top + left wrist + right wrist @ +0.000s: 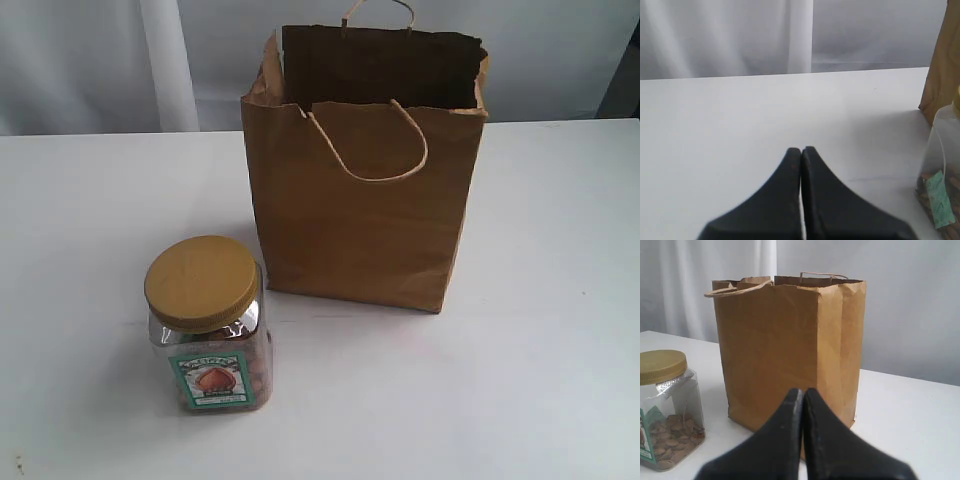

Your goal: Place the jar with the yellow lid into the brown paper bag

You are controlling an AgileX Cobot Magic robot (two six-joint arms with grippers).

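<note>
A clear squarish plastic jar of brown nuts with a mustard-yellow screw lid stands upright on a white table. It is near but not touching an open brown kraft paper bag with cord handles. The left gripper and the right gripper each have their black fingers pressed together, holding nothing, and the right one faces the bag.

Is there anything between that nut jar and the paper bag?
Nothing: the exterior view shows only bare white table between the yellow-lidded jar and the brown paper bag.
</note>
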